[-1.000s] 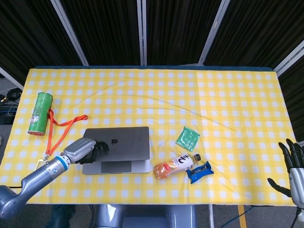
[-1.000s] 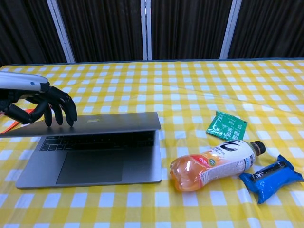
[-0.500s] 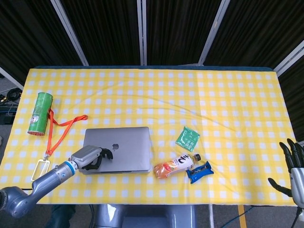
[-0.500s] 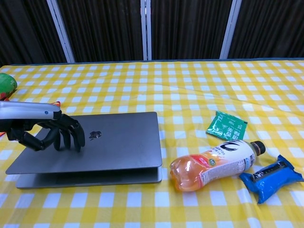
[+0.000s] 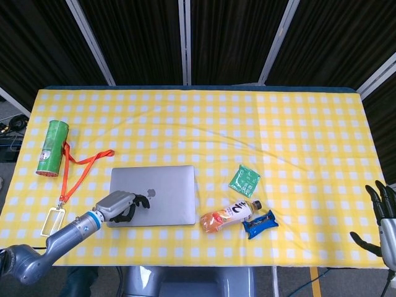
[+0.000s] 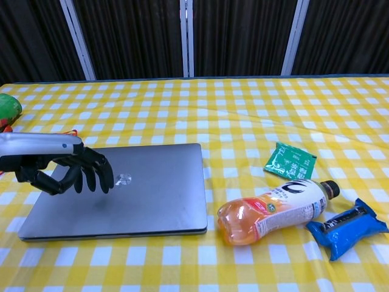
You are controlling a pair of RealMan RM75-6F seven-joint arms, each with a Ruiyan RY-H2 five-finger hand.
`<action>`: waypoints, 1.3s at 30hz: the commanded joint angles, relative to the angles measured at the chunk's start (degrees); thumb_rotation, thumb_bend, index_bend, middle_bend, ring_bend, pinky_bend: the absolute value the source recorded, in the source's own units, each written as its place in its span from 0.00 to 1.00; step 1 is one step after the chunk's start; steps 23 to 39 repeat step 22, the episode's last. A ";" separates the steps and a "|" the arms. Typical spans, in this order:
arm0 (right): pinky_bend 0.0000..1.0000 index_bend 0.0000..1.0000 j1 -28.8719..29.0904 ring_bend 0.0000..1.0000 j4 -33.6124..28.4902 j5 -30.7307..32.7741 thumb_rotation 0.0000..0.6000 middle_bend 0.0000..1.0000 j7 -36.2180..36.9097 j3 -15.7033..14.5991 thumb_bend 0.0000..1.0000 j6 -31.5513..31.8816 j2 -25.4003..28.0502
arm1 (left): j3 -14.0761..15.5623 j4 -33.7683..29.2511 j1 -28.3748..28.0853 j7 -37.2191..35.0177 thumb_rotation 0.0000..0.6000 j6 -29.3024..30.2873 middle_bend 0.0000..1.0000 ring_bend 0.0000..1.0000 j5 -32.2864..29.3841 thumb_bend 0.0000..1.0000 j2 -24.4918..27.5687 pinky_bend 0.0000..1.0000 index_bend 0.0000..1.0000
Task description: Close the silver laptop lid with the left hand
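The silver laptop [image 5: 159, 195] [image 6: 143, 188] lies flat on the yellow checked table, its lid down on the base. My left hand [image 5: 122, 205] [image 6: 68, 166] hovers over the lid's left part, fingers [image 6: 100, 174] curled downward with their tips at or just above the lid; contact is unclear. It holds nothing. My right hand [image 5: 382, 218] shows only in the head view, at the far right beyond the table edge, fingers apart and empty.
An orange drink bottle [image 6: 273, 208] lies right of the laptop, a blue snack packet [image 6: 347, 228] beside it and a green sachet [image 6: 290, 160] behind. A green can [image 5: 51, 148] and an orange lanyard [image 5: 75, 170] lie left of the laptop.
The lid went from partly open to fully shut under my left hand, which moved down and toward the table's front edge. The right hand stayed still.
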 commanded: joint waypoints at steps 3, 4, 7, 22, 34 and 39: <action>0.00 0.00 0.00 0.00 0.00 -0.18 1.00 0.00 0.21 -0.05 0.00 0.03 0.08 | -1.65 -3.61 3.06 -1.56 1.00 9.02 0.28 0.29 4.35 1.00 4.53 0.31 0.32; 0.00 0.00 -0.02 0.00 -0.01 -0.22 1.00 0.00 0.31 -0.04 0.00 0.11 0.11 | -1.89 -4.21 4.15 -1.12 1.00 11.77 0.24 0.26 5.05 1.00 5.62 0.27 0.30; 0.00 0.00 -0.07 0.00 0.01 -0.25 1.00 0.00 0.62 -0.02 0.00 0.24 0.17 | -2.49 -5.04 7.62 1.91 1.00 19.67 0.04 0.06 5.69 0.93 7.41 0.06 0.12; 0.00 0.00 0.08 0.00 0.71 -1.67 1.00 0.00 2.09 -0.43 0.00 0.30 0.34 | 1.98 -10.75 29.71 24.58 1.00 53.47 0.00 0.00 3.49 0.00 8.59 0.00 0.00; 0.00 0.00 0.08 0.00 0.71 -1.67 1.00 0.00 2.09 -0.43 0.00 0.30 0.34 | 1.98 -10.75 29.71 24.58 1.00 53.47 0.00 0.00 3.49 0.00 8.59 0.00 0.00; 0.00 0.00 0.08 0.00 0.71 -1.67 1.00 0.00 2.09 -0.43 0.00 0.30 0.34 | 1.98 -10.75 29.71 24.58 1.00 53.47 0.00 0.00 3.49 0.00 8.59 0.00 0.00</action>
